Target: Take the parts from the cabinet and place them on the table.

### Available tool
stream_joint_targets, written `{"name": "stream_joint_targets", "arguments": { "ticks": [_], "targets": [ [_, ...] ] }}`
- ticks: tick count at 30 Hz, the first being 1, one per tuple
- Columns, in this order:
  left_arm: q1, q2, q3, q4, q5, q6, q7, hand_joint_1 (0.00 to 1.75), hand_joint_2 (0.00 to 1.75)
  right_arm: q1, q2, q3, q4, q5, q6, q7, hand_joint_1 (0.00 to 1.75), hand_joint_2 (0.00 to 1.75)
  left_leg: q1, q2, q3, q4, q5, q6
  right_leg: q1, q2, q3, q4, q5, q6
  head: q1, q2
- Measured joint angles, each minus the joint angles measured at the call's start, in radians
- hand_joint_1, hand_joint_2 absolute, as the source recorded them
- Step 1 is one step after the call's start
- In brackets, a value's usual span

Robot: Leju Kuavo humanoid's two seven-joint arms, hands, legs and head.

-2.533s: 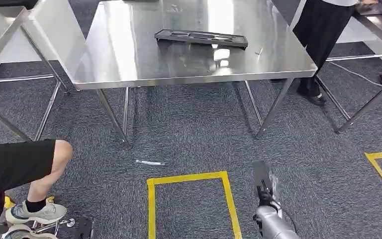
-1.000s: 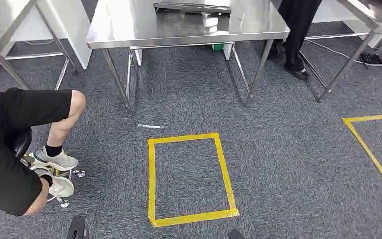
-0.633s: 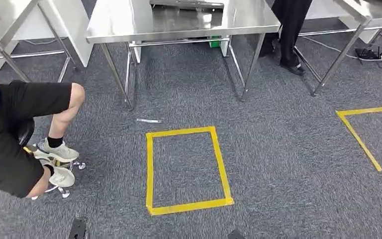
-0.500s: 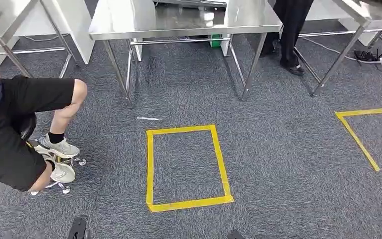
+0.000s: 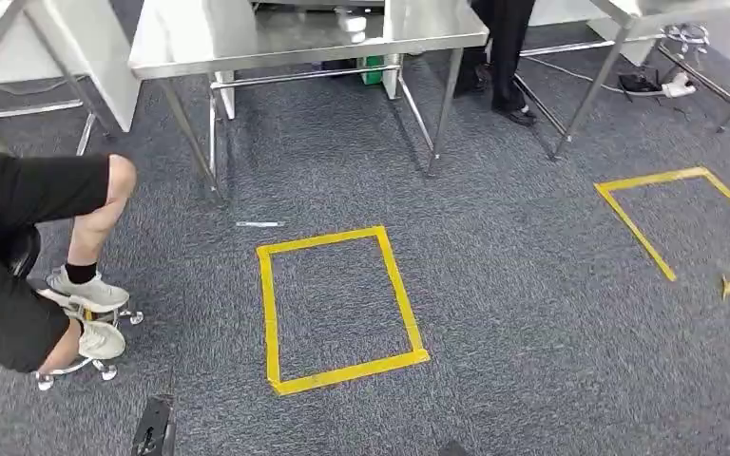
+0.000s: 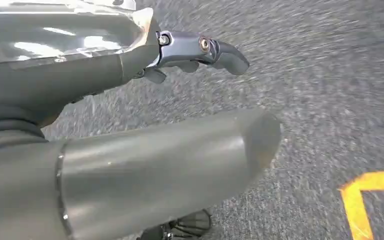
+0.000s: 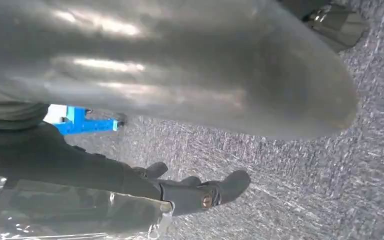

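The steel table (image 5: 200,43) stands across the far edge of the head view, with only its front strip and legs showing. My left hand (image 6: 105,75) hangs over grey carpet, thick thumb (image 6: 170,165) apart from the dark fingers (image 6: 200,47), and nothing lies between them. My right hand (image 7: 80,165) also hangs over the carpet, its fingers (image 7: 205,192) stretched away from the thumb (image 7: 180,65), holding nothing. Glossy clear plastic lies along the back of each hand.
A person sits on a wheeled stool (image 5: 28,237) at the left. Another person's legs (image 5: 504,47) stand beside the table. Yellow tape marks a rectangle (image 5: 337,309) on the carpet ahead and a second outline (image 5: 646,218) at the right. Cables (image 5: 665,85) lie far right.
The camera has tilted down and turned, so the table slid to the picture's far edge and the floor marks shifted left. My right arm has dropped out of the head view.
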Motion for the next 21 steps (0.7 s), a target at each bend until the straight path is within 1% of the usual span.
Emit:
{"name": "stream_joint_targets", "arguments": {
  "ticks": [1, 2, 3, 4, 5, 6, 7, 8, 9, 10, 11, 12, 13, 14, 15, 17, 18, 19, 20, 21],
  "targets": [
    [-0.003, 0.0, 0.0, 0.001, 0.0, 0.0, 0.0, 0.0, 0.0, 0.003, 0.0, -0.001, 0.0, 0.0, 0.0, 0.0, 0.0, 0.0, 0.002, 0.008, 0.001, -0.002, 0.002, -0.004, 0.002, 0.008, -0.003, 0.001, 0.001, -0.004, 0.0, 0.0],
    [-0.005, -0.002, 0.0, 0.002, -0.002, 0.0, 0.0, 0.0, 0.0, 0.005, 0.0, -0.002, 0.0, 0.0, 0.0, 0.0, 0.0, 0.0, 0.003, 0.016, 0.003, -0.003, 0.004, -0.009, 0.002, 0.016, -0.005, -0.001, 0.006, -0.012, 0.0, 0.0],
    [-0.007, -0.002, 0.0, 0.002, -0.004, 0.0, 0.0, 0.0, 0.0, 0.006, 0.0, -0.003, 0.0, 0.0, 0.0, 0.0, 0.0, 0.0, 0.009, 0.007, -0.003, 0.005, -0.005, -0.017, -0.018, 0.029, 0.006, -0.009, 0.015, -0.026, 0.0, 0.0],
    [-0.008, 0.002, 0.0, 0.003, -0.005, 0.0, 0.0, 0.0, 0.0, 0.004, -0.002, -0.004, 0.0, 0.0, 0.0, 0.0, 0.0, 0.0, 0.012, -0.043, -0.015, 0.035, -0.037, -0.023, -0.015, 0.038, -0.002, -0.008, 0.021, -0.035, 0.0, 0.0],
    [-0.006, 0.001, 0.0, 0.005, -0.005, 0.0, 0.0, 0.0, 0.0, 0.003, -0.002, -0.005, 0.0, -0.001, -0.002, 0.0, 0.0, 0.0, 0.014, -0.078, -0.043, 0.102, -0.084, -0.025, -0.015, 0.046, -0.008, -0.007, 0.026, -0.044, -0.002, 0.0],
    [-0.004, 0.002, 0.0, 0.008, -0.005, 0.0, 0.0, 0.0, 0.0, 0.003, 0.0, -0.005, 0.0, -0.001, -0.002, 0.0, 0.0, 0.0, 0.015, -0.095, -0.079, 0.188, -0.129, -0.028, -0.014, 0.057, -0.013, -0.006, 0.029, -0.047, -0.002, 0.0],
    [-0.003, 0.002, 0.0, 0.01, -0.005, 0.0, 0.0, 0.0, 0.0, 0.004, 0.001, -0.005, 0.0, -0.001, -0.002, 0.0, 0.0, 0.0, 0.015, -0.101, -0.113, 0.262, -0.159, -0.031, -0.011, 0.067, -0.018, -0.005, 0.031, -0.05, -0.002, 0.0],
    [-0.002, 0.003, 0.0, 0.011, -0.005, 0.0, 0.0, 0.0, 0.0, 0.007, 0.002, -0.005, 0.0, -0.001, -0.002, 0.0, 0.0, 0.0, 0.015, -0.104, -0.132, 0.307, -0.168, -0.032, -0.011, 0.079, -0.022, -0.003, 0.033, -0.048, -0.002, 0.0],
    [-0.001, 0.003, 0.001, 0.013, -0.005, 0.0, 0.0, 0.0, 0.0, 0.009, 0.001, -0.005, 0.0, -0.001, -0.002, 0.0, 0.0, 0.0, 0.015, -0.104, -0.129, 0.304, -0.155, -0.031, -0.01, 0.09, -0.024, 0.0, 0.033, -0.047, -0.002, 0.0],
    [-0.002, 0.003, 0.001, 0.014, -0.005, 0.0, 0.0, 0.0, 0.0, 0.01, 0.0, -0.005, 0.001, -0.001, -0.002, 0.0, 0.0, 0.0, 0.017, -0.104, -0.102, 0.254, -0.117, -0.03, -0.01, 0.103, -0.026, 0.004, 0.034, -0.046, -0.002, 0.0],
    [-0.002, 0.004, 0.001, 0.014, -0.006, -0.002, 0.0, 0.0, 0.0, 0.01, 0.0, -0.005, 0.001, 0.001, -0.002, 0.0, 0.0, 0.0, 0.02, -0.11, -0.059, 0.171, -0.07, -0.03, -0.011, 0.117, -0.026, 0.008, 0.034, -0.045, -0.002, 0.0],
    [-0.002, 0.005, 0.001, 0.014, -0.006, -0.002, -0.002, 0.0, 0.0, 0.008, 0.002, -0.005, 0.001, 0.003, -0.002, 0.0, 0.0, 0.0, 0.026, -0.134, -0.01, 0.075, -0.025, -0.029, -0.011, 0.131, -0.028, 0.015, 0.033, -0.044, -0.002, 0.0],
    [-0.002, 0.006, 0.001, 0.014, -0.006, -0.004, -0.003, 0.0, 0.0, 0.007, 0.002, -0.005, 0.001, 0.004, -0.002, 0.0, 0.0, 0.0, 0.033, -0.191, 0.008, 0.039, -0.036, -0.028, -0.011, 0.139, -0.035, 0.019, 0.033, -0.042, -0.001, 0.0],
    [-0.001, 0.007, 0.001, 0.016, -0.006, -0.005, -0.005, 0.0, 0.0, 0.001, 0.003, -0.005, 0.001, 0.005, -0.002, 0.0, 0.0, 0.0, 0.033, -0.208, 0.009, 0.019, -0.037, -0.028, 0.0, 0.148, -0.048, 0.031, 0.033, -0.032, -0.001, 0.0],
    [-0.001, 0.008, 0.001, 0.017, -0.006, -0.006, -0.006, 0.0, 0.0, 0.001, 0.003, -0.006, 0.001, 0.006, -0.002, 0.0, 0.0, 0.0, 0.026, -0.192, 0.002, 0.029, -0.035, -0.025, -0.01, 0.159, -0.058, 0.027, 0.04, -0.02, -0.001, 0.0],
    [-0.001, 0.007, 0.003, 0.018, -0.005, -0.007, -0.013, 0.0, 0.0, 0.006, 0.002, -0.006, 0.001, 0.003, -0.002, 0.001, 0.0, 0.0, 0.02, -0.173, -0.002, 0.028, -0.03, -0.013, -0.015, 0.182, -0.066, 0.021, 0.05, -0.005, 0.0, 0.0],
    [-0.002, 0.004, 0.003, 0.018, -0.004, -0.008, -0.016, 0.0, 0.0, 0.007, -0.001, -0.006, 0.001, 0.0, -0.004, 0.002, 0.0, 0.0, 0.028, -0.156, 0.0, 0.015, -0.021, 0.0, -0.006, 0.179, -0.077, 0.025, 0.05, 0.001, -0.001, 0.0],
    [-0.002, 0.005, 0.004, 0.018, 0.0, -0.007, -0.02, 0.0, 0.0, 0.007, 0.001, -0.007, 0.001, -0.003, -0.005, 0.002, 0.0, 0.0, 0.026, -0.143, 0.002, 0.01, -0.016, 0.007, -0.007, 0.118, -0.091, 0.051, 0.034, 0.001, 0.001, 0.0],
    [-0.001, 0.006, 0.006, 0.018, 0.004, -0.007, -0.024, 0.0, 0.0, 0.005, 0.001, -0.007, 0.001, -0.003, -0.005, 0.002, 0.0, 0.0, 0.026, -0.13, 0.0, 0.009, -0.014, 0.014, -0.006, 0.089, -0.116, 0.101, 0.004, -0.002, 0.005, 0.0],
    [0.002, 0.006, 0.009, 0.019, 0.007, -0.005, -0.025, 0.0, 0.0, 0.0, 0.001, -0.008, 0.001, -0.002, -0.005, 0.001, 0.0, 0.0, 0.023, -0.113, -0.003, 0.009, -0.014, 0.015, -0.008, 0.076, -0.157, 0.187, -0.035, -0.005, 0.006, 0.0]
  ]
}}
